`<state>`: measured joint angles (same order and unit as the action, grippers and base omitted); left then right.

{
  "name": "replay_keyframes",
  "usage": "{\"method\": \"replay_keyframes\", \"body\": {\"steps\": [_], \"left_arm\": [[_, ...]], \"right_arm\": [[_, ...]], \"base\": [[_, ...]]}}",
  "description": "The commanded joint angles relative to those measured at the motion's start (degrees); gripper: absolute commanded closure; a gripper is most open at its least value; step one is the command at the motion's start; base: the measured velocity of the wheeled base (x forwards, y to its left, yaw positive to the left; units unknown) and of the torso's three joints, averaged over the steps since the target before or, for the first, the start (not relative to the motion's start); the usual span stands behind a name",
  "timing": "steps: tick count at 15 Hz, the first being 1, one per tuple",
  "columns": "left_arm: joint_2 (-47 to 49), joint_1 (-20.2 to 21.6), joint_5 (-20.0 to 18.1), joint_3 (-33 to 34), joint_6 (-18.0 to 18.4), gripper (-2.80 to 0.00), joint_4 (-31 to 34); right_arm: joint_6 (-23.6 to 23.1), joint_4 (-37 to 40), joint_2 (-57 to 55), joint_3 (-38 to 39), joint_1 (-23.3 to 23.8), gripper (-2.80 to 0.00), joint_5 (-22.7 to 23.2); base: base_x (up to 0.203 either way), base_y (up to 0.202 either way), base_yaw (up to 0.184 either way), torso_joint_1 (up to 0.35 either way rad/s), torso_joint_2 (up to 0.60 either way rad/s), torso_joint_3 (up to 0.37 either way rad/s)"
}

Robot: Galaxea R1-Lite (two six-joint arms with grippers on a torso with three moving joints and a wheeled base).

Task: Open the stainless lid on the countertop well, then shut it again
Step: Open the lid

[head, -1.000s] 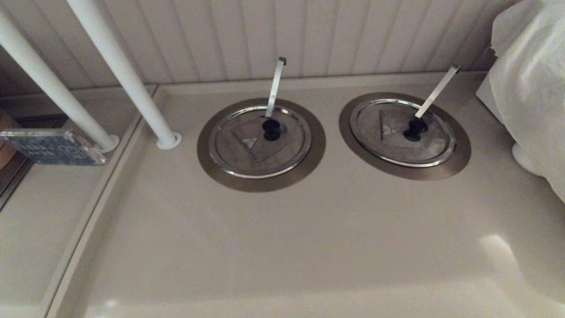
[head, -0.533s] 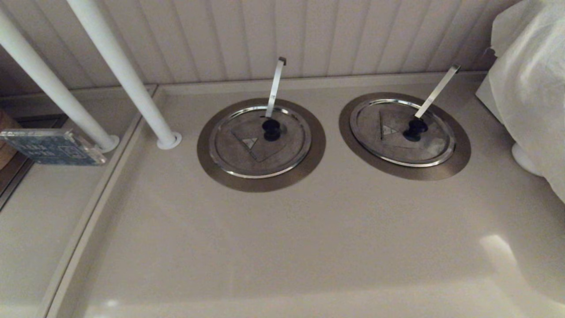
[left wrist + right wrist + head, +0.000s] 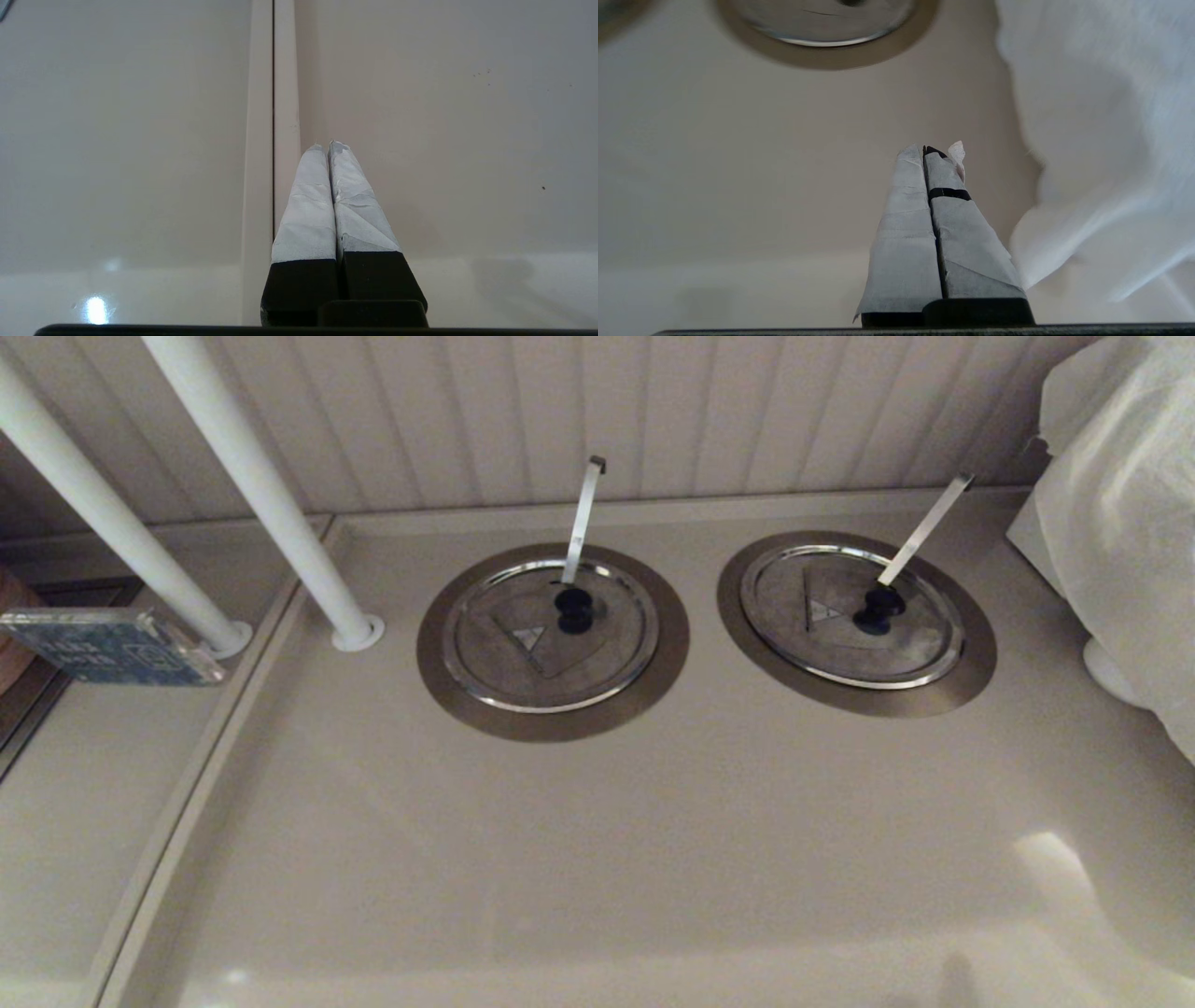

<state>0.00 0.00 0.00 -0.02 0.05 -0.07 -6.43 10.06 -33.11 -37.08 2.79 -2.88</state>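
Note:
The stainless lid (image 3: 901, 649) lies flat and closed on the right countertop well, whose wide steel ring (image 3: 856, 703) shows all round it. It carries a black knob (image 3: 878, 607), a triangle sticker (image 3: 822, 610) and a slanted metal strip (image 3: 924, 527). Neither arm shows in the head view. In the right wrist view my right gripper (image 3: 924, 149) is shut and empty above the bare counter, well short of the lid's near rim (image 3: 822, 28) and the ring (image 3: 831, 58). My left gripper (image 3: 325, 144) is shut and empty over a counter seam (image 3: 273, 116).
A twin lid (image 3: 523, 663) with a nearly vertical strip sits to the left. Two white poles (image 3: 261, 495) stand at the back left by a blue sign (image 3: 112, 649). A white cloth-covered bulk (image 3: 1120, 523) (image 3: 1101, 116) crowds the right edge, close beside my right gripper.
A faint shadow has appeared on the counter at the near right edge of the head view. Both lids lie as before.

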Motion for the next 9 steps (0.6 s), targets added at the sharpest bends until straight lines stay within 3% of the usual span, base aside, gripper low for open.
{"method": "replay_keyframes", "body": {"steps": [1, 4, 9], "left_arm": [[-0.1, 0.0, 0.0, -0.1, 0.0, 0.00, 0.0], [-0.1, 0.0, 0.0, 0.0, 0.0, 0.00, 0.0], [-0.1, 0.0, 0.0, 0.0, 0.0, 0.00, 0.0]], "right_arm": [[-0.5, 0.6, -16.3, -8.8, 0.7, 0.00, -2.0], [-0.6, 1.6, -28.2, -18.1, -0.9, 0.00, -4.9], [1.8, 1.7, -44.3, -31.3, -11.4, 0.00, -9.2]], "base": [[0.000, 0.000, 0.000, 0.000, 0.00, 0.000], [0.000, 0.000, 0.000, 0.000, 0.00, 0.000], [0.000, 0.000, 0.000, 0.000, 0.00, 0.000]]}}
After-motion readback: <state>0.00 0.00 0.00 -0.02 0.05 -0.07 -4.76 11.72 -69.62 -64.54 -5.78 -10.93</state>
